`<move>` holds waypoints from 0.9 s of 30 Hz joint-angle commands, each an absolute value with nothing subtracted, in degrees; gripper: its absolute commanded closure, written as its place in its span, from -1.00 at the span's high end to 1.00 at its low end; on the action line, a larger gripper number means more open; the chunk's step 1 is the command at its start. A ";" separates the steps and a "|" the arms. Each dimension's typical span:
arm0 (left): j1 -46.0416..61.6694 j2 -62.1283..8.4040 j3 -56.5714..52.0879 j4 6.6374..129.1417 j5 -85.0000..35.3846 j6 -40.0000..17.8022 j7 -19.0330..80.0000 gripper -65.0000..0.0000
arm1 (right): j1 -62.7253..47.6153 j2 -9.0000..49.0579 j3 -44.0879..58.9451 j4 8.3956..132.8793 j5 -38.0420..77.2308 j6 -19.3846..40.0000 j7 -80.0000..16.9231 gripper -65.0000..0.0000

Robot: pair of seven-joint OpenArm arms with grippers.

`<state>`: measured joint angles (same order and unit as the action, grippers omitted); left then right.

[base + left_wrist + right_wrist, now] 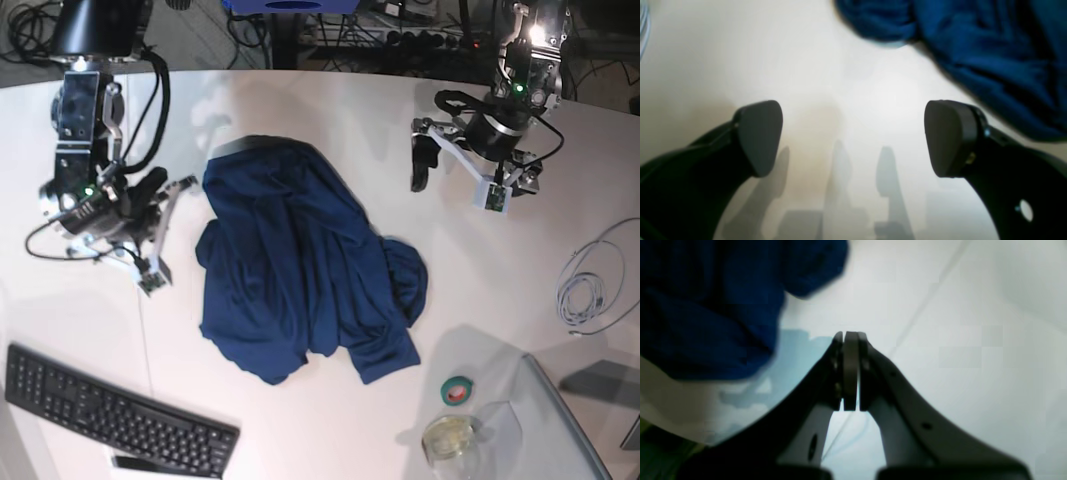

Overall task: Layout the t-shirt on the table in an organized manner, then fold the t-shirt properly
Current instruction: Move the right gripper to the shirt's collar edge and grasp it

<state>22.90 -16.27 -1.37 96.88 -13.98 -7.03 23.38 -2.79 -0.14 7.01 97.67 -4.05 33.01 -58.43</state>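
Note:
The dark navy t-shirt (300, 270) lies crumpled in a heap in the middle of the white table (300, 110). My left gripper (425, 162) is open and empty, hovering over bare table to the right of the shirt's upper part. In the left wrist view its fingers (760, 136) stand wide apart, with the shirt (990, 50) at the upper right. My right gripper (180, 188) is shut on nothing, just left of the shirt's upper edge. In the right wrist view the shut gripper (850, 340) is over the table, with the shirt (706, 306) at the upper left.
A black keyboard (110, 410) lies at the front left. A green tape roll (458, 390), a glass jar (450, 440) and a grey panel (570, 420) are at the front right. A white cable coil (590, 280) lies at the right. The table seam (923, 306) runs by my right gripper.

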 commanded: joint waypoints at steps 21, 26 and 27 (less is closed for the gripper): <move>26.24 -17.27 -0.04 97.27 -14.29 -7.34 22.29 1.00 | -8.22 -5.58 6.81 103.25 -3.21 32.92 -57.63 -0.26; 26.42 -17.27 -0.22 97.27 -14.29 -7.34 22.20 1.00 | -8.92 -5.58 6.90 104.48 -3.30 32.92 -57.63 -0.26; 26.51 -17.19 -0.22 97.27 -14.29 -7.34 22.20 1.00 | -9.01 -5.58 6.90 104.57 -3.30 32.92 -57.63 -0.25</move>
